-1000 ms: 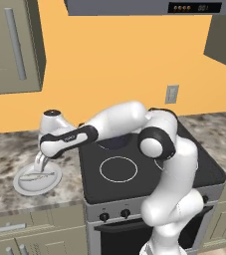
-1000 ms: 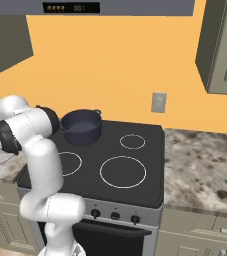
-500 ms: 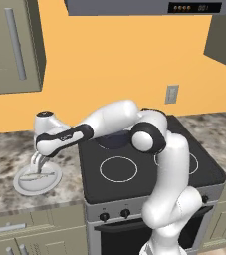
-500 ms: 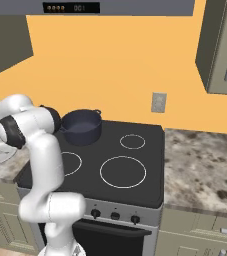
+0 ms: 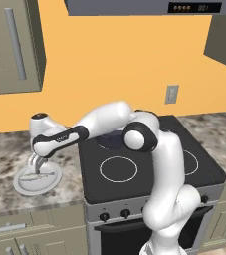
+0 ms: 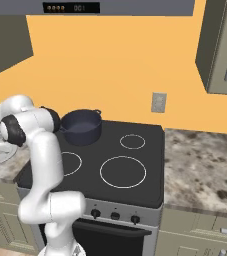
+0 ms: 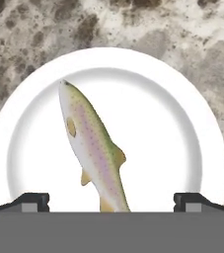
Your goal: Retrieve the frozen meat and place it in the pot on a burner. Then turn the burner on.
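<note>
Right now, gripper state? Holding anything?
Gripper: open, holding nothing, poised over the pale speckled fish-shaped frozen meat on the round white plate.

One fish (image 7: 91, 146), one plate (image 7: 182, 123), one pot (image 6: 81, 126), four burner rings (image 6: 123, 171)

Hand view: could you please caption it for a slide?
Open gripper above the frozen meat lying on a white plate.
</note>
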